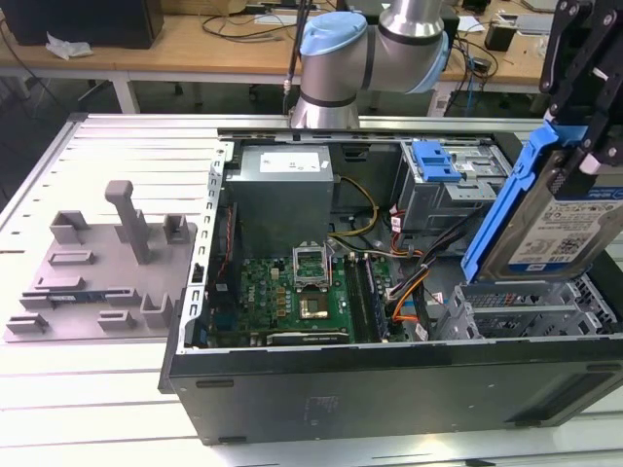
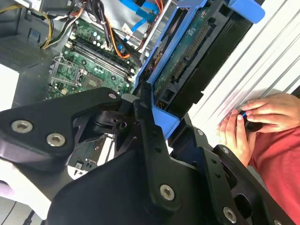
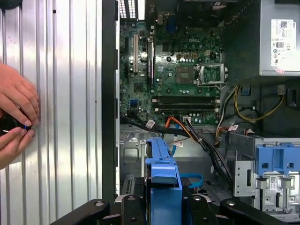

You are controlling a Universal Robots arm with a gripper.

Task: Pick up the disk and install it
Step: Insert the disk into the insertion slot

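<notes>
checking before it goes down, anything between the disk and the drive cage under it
Nothing solid shows. The claw holds the disk over the open metal cage; a blue cable loop lies just beside the disk and might snag.

Disk (image 1: 545, 243): silver metal body, glossy paper label (image 1: 576, 238), smooth blue plastic rails (image 1: 498, 216). End effector (image 1: 587, 165): matt black. Table (image 1: 78, 409): ribbed pale metal, satin sheen. Computer case (image 1: 389, 389): matt dark-grey finish.
</notes>
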